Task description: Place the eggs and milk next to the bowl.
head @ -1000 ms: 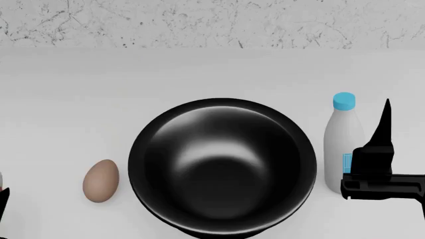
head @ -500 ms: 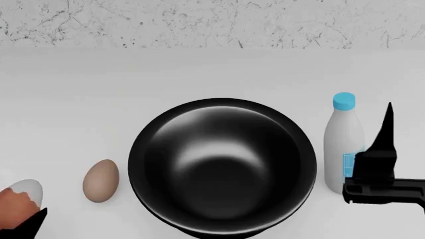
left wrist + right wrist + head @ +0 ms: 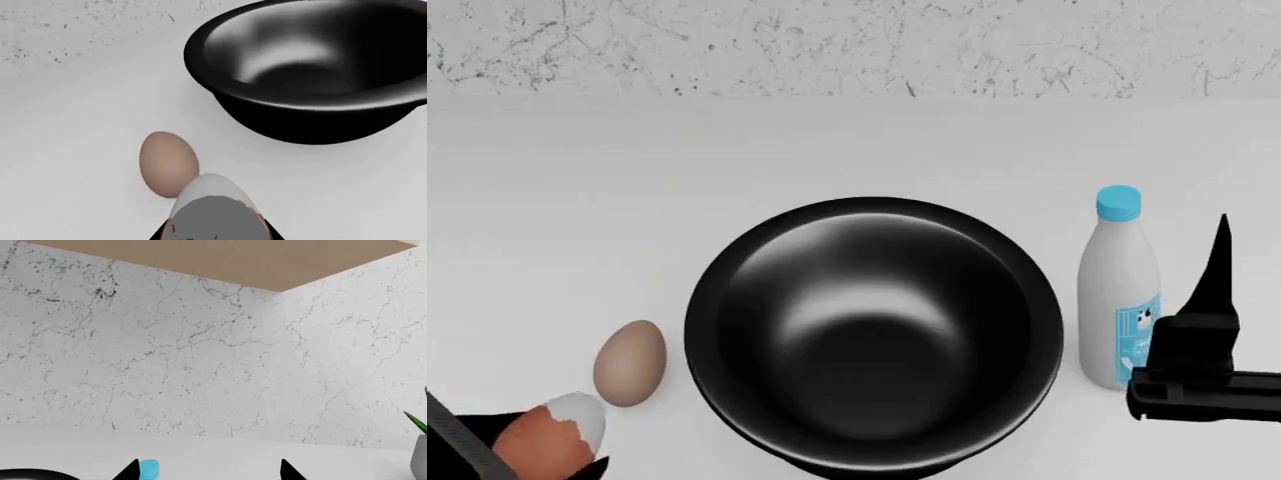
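Observation:
The large black bowl (image 3: pixel 874 335) sits mid-counter. A tan egg (image 3: pixel 630 362) lies just left of it, also in the left wrist view as the tan egg (image 3: pixel 167 162) beside the bowl (image 3: pixel 313 65). My left gripper (image 3: pixel 541 458) is shut on the reddish-brown egg (image 3: pixel 547 440), held close in front of the tan one; in the wrist view this egg (image 3: pixel 213 210) fills the jaws of the left gripper (image 3: pixel 213 236). The milk (image 3: pixel 1118 290) stands upright right of the bowl. My right gripper (image 3: pixel 1210 290) is open just right of the bottle, apart from it; its blue cap (image 3: pixel 150 469) shows by one fingertip of the right gripper (image 3: pixel 210 472).
A marble backsplash wall (image 3: pixel 854 45) runs along the counter's far edge. A wooden cabinet underside (image 3: pixel 233 260) hangs above it. A grey plant pot (image 3: pixel 420 457) stands at the far right of the counter. The bowl rim (image 3: pixel 20 474) peeks into the right wrist view.
My left gripper has come in from the left edge with the reddish-brown egg, toward the tan egg. The right gripper has drifted slightly right, away from the milk.

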